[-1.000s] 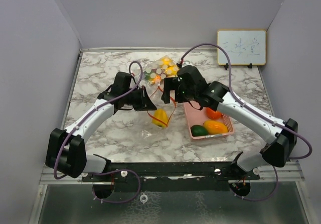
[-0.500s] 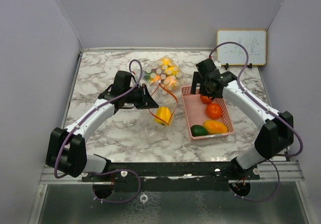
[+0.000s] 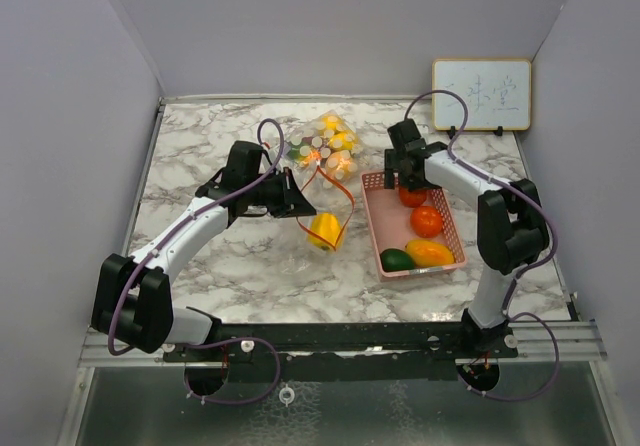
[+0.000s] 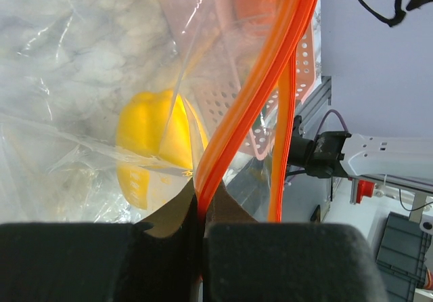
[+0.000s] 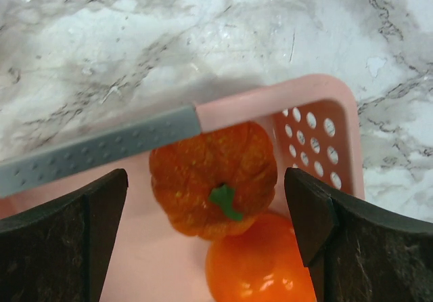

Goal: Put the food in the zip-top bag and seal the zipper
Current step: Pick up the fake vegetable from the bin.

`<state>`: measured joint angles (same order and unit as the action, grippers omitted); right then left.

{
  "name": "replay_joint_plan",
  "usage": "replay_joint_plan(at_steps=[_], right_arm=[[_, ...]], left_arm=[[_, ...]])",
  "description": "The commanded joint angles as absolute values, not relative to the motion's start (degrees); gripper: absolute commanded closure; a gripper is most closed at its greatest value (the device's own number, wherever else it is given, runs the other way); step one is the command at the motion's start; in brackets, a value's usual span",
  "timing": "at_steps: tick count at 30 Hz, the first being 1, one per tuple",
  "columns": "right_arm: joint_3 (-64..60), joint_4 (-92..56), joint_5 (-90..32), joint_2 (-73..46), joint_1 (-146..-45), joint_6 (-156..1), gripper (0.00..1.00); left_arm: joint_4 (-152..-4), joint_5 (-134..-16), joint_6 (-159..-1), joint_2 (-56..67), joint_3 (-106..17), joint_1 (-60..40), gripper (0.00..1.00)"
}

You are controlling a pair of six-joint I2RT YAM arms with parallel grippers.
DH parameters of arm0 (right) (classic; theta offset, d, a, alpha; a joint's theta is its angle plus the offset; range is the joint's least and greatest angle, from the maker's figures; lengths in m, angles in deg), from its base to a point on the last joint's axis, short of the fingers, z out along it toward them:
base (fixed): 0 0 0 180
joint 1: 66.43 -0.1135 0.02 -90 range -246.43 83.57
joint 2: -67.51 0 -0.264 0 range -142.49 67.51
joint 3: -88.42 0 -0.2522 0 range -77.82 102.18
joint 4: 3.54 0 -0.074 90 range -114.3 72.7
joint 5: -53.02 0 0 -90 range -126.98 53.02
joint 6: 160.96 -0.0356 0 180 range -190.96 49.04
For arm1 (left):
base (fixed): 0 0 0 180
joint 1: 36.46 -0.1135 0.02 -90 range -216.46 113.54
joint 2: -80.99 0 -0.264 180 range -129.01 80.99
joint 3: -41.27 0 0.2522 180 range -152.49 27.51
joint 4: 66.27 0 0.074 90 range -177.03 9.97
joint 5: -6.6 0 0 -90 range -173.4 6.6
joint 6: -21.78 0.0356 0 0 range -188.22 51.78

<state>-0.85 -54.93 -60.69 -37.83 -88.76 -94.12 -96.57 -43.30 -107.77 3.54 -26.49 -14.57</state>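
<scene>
Left end effector (image 3: 297, 203) is clenched on the orange zipper (image 4: 257, 112), and in my left wrist view the two black fingers pinch that strip flat between them right at the bottom of the picture. The bag (image 3: 300, 261) lies crinkled on the marble worktop (image 3: 200, 156) in the middle, its orange zipper line bowed out in a loop toward the basket (image 3: 372, 226). A yellow pepper (image 3: 320, 231) sits inside the clear plastic, just past my left fingers, and I see it through the film on the wrist view too. At the far end of the plastic there's a cluster (image 3: 325, 141) of small yellow, orange and green pieces; I can't pick them apart from up here. Over on the right, the right end effector (image 3: 403, 171) is released, jaws spread wide, hanging above the far end of the pink basket. On the right wrist view an orange pumpkin (image 5: 210, 166) with a green stem lies between the open fingers, touching neither, tucked into the basket's far corner. Touching it on the near side is a smooth orange fruit (image 3: 427, 221). Nearer to me in the basket lie a green piece (image 3: 397, 259) and a yellow-orange piece (image 3: 430, 253), side by side. A whiteboard (image 3: 481, 94) leans against the back wall on the right.
</scene>
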Motion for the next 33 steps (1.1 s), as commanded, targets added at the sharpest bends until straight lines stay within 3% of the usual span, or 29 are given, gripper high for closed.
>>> replay_joint_plan(at_steps=[1,3,11,14,18,21,25,33], right_arm=[[-2.59,-46.23,-62.97,-39.48,-86.89,-90.31,0.00],[-3.43,-44.50,-61.81,-40.12,-86.82,-89.70,0.01],[-7.02,-43.50,-57.10,-38.66,-86.80,-90.82,0.25],[-9.06,-43.07,-56.49,-37.45,-86.75,-90.69,0.40],[-11.05,-43.62,-54.35,-34.26,-86.82,-91.71,0.73],[-12.04,-44.47,-50.92,-29.60,-86.82,-92.24,0.84],[-12.69,-45.87,-44.69,-21.85,-86.95,-92.79,0.89],[-8.27,-45.19,-21.62,-9.20,-90.97,-94.42,0.89]], left_arm=[[-97.23,-42.86,-107.94,3.59,-28.95,-14.38,1.00],[-97.50,-43.18,-107.94,3.52,-29.06,-14.40,1.00],[-97.42,-43.29,-107.78,2.28,-29.70,-14.38,1.00],[-97.35,-43.08,-107.82,1.99,-29.60,-14.37,1.00],[-97.39,-42.50,-107.65,2.15,-29.29,-14.39,1.00],[-97.60,-42.27,-107.22,2.39,-29.07,-14.38,1.00],[-97.99,-42.06,-106.94,2.53,-28.61,-14.38,1.00],[-97.79,-41.66,-106.26,2.58,-27.68,-14.34,1.00]])
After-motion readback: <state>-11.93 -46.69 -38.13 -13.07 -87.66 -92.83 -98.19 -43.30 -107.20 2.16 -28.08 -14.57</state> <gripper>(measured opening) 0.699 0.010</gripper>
